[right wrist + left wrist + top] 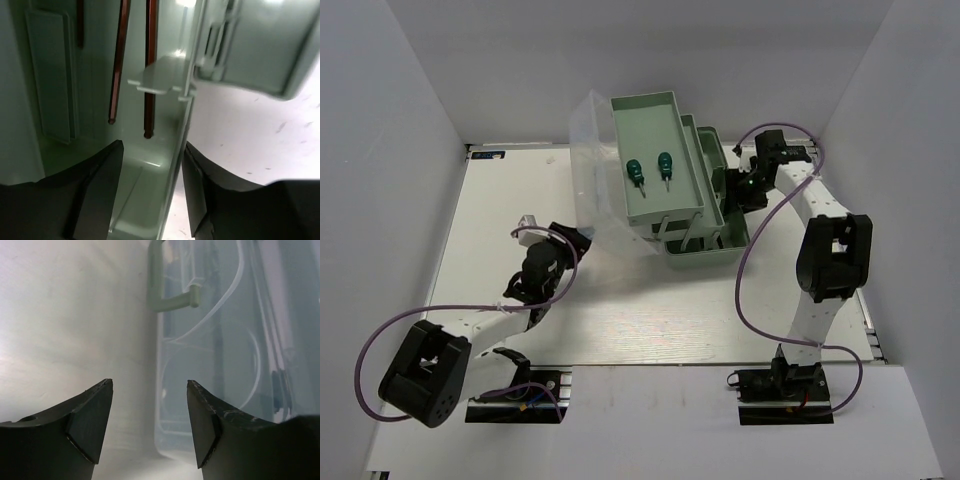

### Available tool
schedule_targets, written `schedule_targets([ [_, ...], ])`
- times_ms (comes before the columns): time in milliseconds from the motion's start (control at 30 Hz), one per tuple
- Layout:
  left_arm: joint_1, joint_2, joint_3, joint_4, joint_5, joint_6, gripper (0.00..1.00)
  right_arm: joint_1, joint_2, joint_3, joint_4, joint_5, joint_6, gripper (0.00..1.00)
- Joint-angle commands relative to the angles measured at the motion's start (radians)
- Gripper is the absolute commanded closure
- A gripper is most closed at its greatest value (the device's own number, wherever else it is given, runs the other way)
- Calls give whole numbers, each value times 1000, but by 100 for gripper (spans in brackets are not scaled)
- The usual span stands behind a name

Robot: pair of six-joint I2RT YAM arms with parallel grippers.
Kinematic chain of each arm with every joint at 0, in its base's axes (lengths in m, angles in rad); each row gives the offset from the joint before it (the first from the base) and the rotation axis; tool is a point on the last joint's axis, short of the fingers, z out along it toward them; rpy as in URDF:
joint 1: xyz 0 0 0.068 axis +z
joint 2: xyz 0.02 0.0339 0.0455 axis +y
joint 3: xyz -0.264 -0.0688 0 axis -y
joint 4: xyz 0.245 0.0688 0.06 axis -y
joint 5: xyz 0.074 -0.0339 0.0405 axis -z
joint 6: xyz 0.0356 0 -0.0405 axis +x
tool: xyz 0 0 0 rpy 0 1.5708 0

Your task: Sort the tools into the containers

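The pale green toolbox (715, 250) stands folded out at the table's centre. Two green-handled screwdrivers (636, 170) lie in its top tray (650, 112). Its translucent lid (588, 165) hangs open to the left. My left gripper (578, 238) is open and empty beside the lid; in the left wrist view (150, 382) it faces the lid (220, 365) and the green handle (172, 299). My right gripper (733, 190) is open at the base's right wall; in the right wrist view (152, 145) its jaws straddle that wall (177, 150). Two dark hex keys (149, 70) lie inside the base. The wrench and the rod are out of view.
White walls enclose the table on the left, the back and the right. The right arm's purple cable (750, 270) loops over the table to the right of the toolbox. The left arm's cable (380, 345) loops near its base.
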Motion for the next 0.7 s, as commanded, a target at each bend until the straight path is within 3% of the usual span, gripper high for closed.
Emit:
schedule_targets([
  [0, -1, -5, 114, 74, 83, 53, 30, -16, 11, -45, -2, -63, 21, 44],
  [267, -1, 121, 289, 121, 312, 133, 30, -59, -39, -129, 41, -286, 0, 48],
  [333, -1, 161, 329, 121, 382, 133, 30, -65, -68, -145, 57, -278, 1, 48],
  [433, -1, 228, 398, 111, 438, 133, 31, -63, -145, -210, 133, -138, 3, 40],
  [467, -1, 240, 419, 111, 438, 133, 31, -65, -235, -233, 240, -69, 0, 33],
  [533, -1, 271, 447, 111, 447, 133, 31, -74, -287, -327, 287, -45, 4, 28],
  [633, -1, 331, 501, 86, 488, 133, 33, -82, -421, -440, 392, 103, 34, 28],
  [667, -1, 346, 513, 86, 497, 133, 33, -80, -458, -459, 472, 225, 32, 34],
])
